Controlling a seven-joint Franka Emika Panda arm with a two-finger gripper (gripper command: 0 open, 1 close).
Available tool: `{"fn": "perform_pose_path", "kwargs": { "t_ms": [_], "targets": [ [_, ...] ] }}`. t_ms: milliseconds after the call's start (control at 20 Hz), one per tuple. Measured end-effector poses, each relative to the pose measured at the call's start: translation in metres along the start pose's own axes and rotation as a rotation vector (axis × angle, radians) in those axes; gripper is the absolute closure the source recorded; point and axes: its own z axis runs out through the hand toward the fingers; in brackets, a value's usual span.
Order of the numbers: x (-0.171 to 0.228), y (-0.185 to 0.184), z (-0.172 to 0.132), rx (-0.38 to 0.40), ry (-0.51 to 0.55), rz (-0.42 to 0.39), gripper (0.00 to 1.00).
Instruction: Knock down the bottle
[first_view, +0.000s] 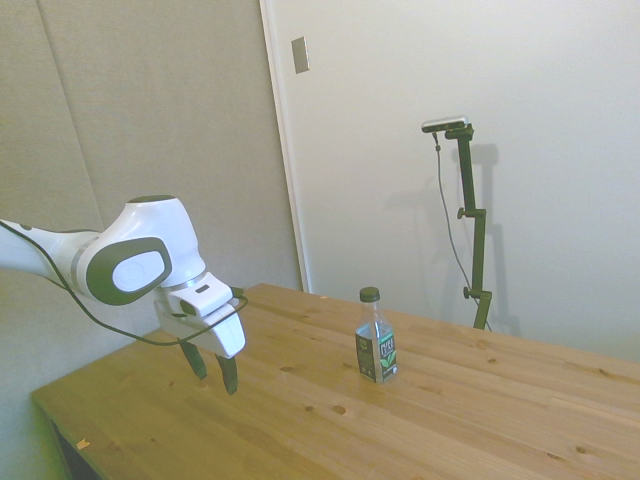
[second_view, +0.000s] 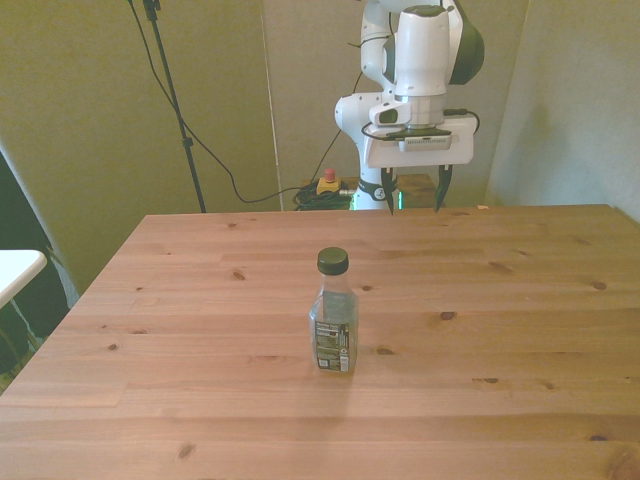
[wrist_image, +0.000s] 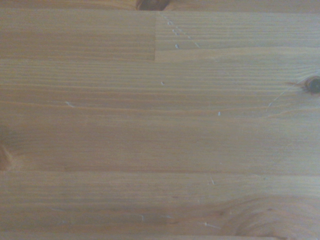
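Observation:
The bottle (first_view: 376, 340) stands upright near the middle of the wooden table (first_view: 300, 420): clear plastic, dark green cap, dark label with a green leaf mark. In the front view the bottle (second_view: 334, 312) is at the table's centre. My gripper (first_view: 214, 373) hangs just above the table well to the left of the bottle in the side view, fingers pointing down and spread apart with nothing between them. In the front view the gripper (second_view: 412, 196) is over the table's far edge, far behind the bottle. The wrist view shows only bare wood grain (wrist_image: 160, 120).
A red button device (second_view: 327, 183) and cables lie on a raised stand behind the table. A white surface (second_view: 15, 270) pokes in at the front view's left edge. Walls and a door frame (first_view: 285, 150) stand behind the table.

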Motion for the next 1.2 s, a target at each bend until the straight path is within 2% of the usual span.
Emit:
{"fn": "perform_pose_path", "kwargs": {
  "t_ms": [250,750,800,850,1200],
  "targets": [
    [0.017,-0.006,-0.008,0.018,0.022,0.017,0.0],
    [0.155,-0.011,-0.039,0.024,0.072,0.156,0.0],
    [0.155,-0.013,-0.039,0.022,0.071,0.152,0.0],
    [0.154,-0.016,-0.037,0.018,0.071,0.146,1.0],
    [0.182,-0.035,-0.016,0.018,0.103,0.205,1.0]
  ]
}}
